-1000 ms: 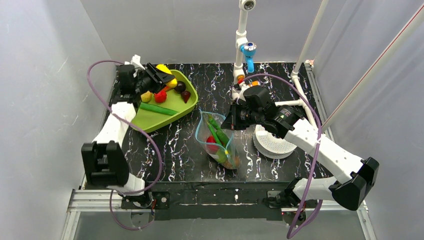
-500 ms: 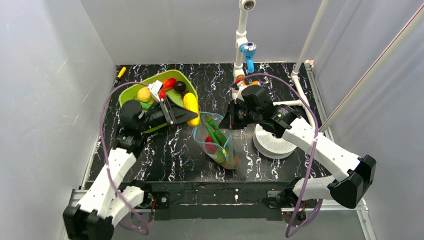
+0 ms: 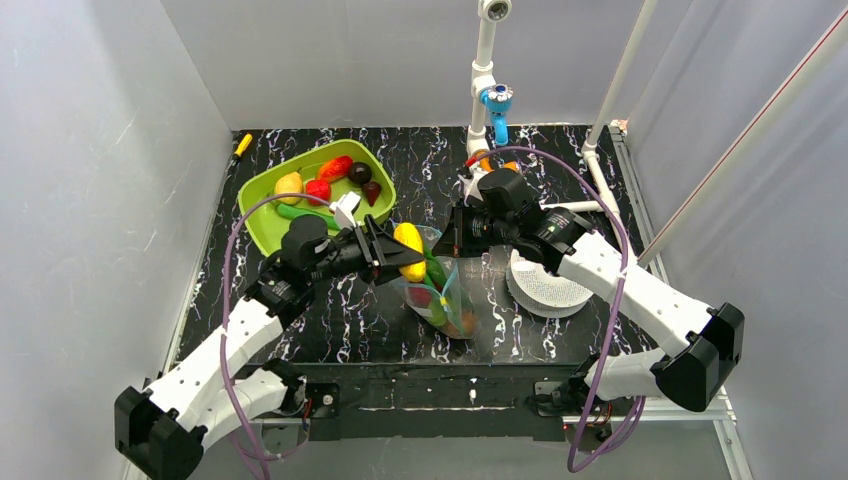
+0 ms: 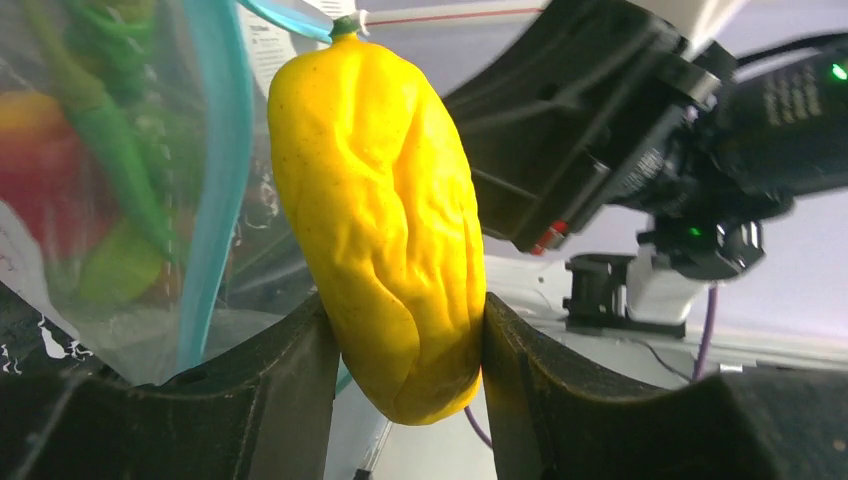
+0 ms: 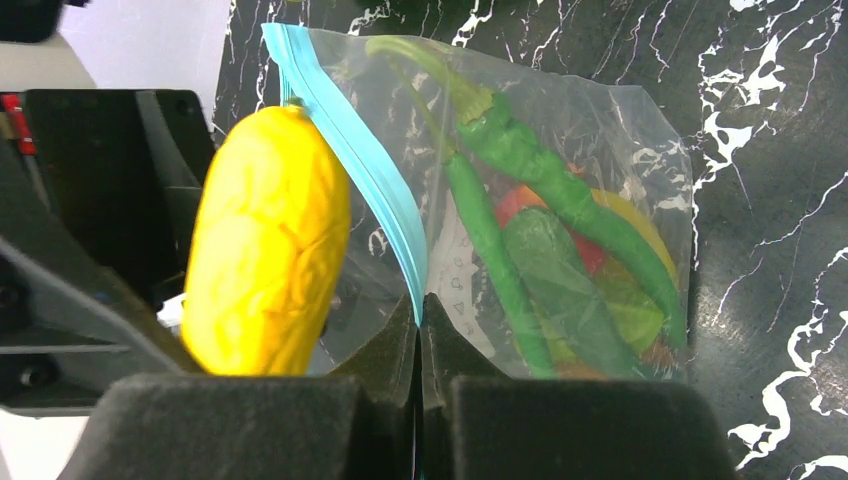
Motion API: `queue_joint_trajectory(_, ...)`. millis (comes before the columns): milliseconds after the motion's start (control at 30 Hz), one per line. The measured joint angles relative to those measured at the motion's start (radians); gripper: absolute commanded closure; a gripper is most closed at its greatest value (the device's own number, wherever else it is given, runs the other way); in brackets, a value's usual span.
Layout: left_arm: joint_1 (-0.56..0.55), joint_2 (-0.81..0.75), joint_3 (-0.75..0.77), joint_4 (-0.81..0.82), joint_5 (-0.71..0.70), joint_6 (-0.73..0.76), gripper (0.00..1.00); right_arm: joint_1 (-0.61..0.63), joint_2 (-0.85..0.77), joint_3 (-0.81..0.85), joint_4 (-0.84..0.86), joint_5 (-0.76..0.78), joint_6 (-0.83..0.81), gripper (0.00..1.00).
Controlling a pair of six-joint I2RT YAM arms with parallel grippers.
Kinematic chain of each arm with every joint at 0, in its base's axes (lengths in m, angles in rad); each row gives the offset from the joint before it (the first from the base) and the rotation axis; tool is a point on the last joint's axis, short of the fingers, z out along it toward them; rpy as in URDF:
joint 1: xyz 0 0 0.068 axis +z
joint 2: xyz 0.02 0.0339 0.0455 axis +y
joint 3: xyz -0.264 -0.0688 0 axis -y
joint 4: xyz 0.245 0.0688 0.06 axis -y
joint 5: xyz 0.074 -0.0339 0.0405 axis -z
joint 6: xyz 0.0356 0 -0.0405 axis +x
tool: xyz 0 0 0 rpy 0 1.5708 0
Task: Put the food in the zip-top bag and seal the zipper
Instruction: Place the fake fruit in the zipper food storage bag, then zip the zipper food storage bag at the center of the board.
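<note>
My left gripper (image 3: 400, 256) is shut on a yellow wrinkled toy fruit (image 3: 409, 251), holding it right at the open mouth of the clear zip-top bag (image 3: 445, 290). The left wrist view shows the fruit (image 4: 385, 220) clamped between both jaws, next to the blue zipper strip (image 4: 215, 180). My right gripper (image 3: 458, 240) is shut on the bag's zipper edge (image 5: 370, 190), holding the mouth up. Inside the bag lie green peppers (image 5: 530, 190) and red and yellow pieces. More food sits in the lime-green tray (image 3: 262, 215): a yellow piece (image 3: 289, 184), red pieces (image 3: 334, 168) and dark ones (image 3: 360, 173).
A white round perforated disc (image 3: 545, 285) lies right of the bag under my right arm. A white pipe stand with a blue fitting (image 3: 496, 100) rises at the back. A small yellow item (image 3: 243, 144) lies at the far left corner.
My left arm has swung from the tray toward the centre, carrying the yellow fruit to the bag's mouth. My right gripper has kept hold of the bag's edge.
</note>
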Motion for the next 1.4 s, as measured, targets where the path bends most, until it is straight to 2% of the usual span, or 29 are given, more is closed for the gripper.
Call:
queue_joint_trajectory(200, -0.068, -0.006, 0.004, -0.056, -0.13, -0.016, 0.36, 0.0, 0.0, 0.0, 0.0, 0.0, 0.003, 0.99)
queue_joint_trajectory(400, -0.08, 0.011, 0.045, -0.132, -0.161, 0.02, 0.31, 0.0, 0.0, 0.0, 0.001, 0.0, 0.003, 0.99)
queue_joint_trajectory(633, -0.081, 0.033, 0.155, -0.293, -0.175, 0.175, 0.37, 0.0, 0.0, 0.0, 0.001, 0.0, 0.003, 0.99)
queue_joint_trajectory(833, -0.081, 0.016, 0.354, -0.472, -0.19, 0.51, 0.45, 0.0, 0.0, 0.0, 0.001, -0.003, -0.005, 0.99)
queue_joint_trajectory(933, -0.081, -0.032, 0.37, -0.517, -0.207, 0.668, 0.49, 0.0, 0.0, 0.0, 0.001, -0.016, -0.022, 0.99)
queue_joint_trajectory(1000, -0.081, -0.049, 0.371, -0.56, -0.254, 0.729, 0.47, 0.0, 0.0, 0.0, 0.001, -0.026, -0.029, 0.99)
queue_joint_trajectory(1100, -0.082, -0.036, 0.373, -0.603, -0.323, 0.761, 0.44, 0.0, 0.0, 0.0, 0.001, -0.039, -0.045, 0.99)
queue_joint_trajectory(1233, -0.082, 0.018, 0.364, -0.628, -0.404, 0.75, 0.44, 0.0, 0.0, 0.0, 0.0, -0.052, -0.058, 0.99)
queue_joint_trajectory(1333, -0.082, 0.043, 0.338, -0.628, -0.431, 0.729, 0.49, 0.0, 0.0, 0.0, 0.0, -0.064, -0.071, 0.99)
queue_joint_trajectory(1400, -0.082, 0.059, 0.324, -0.62, -0.435, 0.714, 0.56, 0.0, 0.0, 0.0, -0.001, -0.074, -0.078, 0.99)
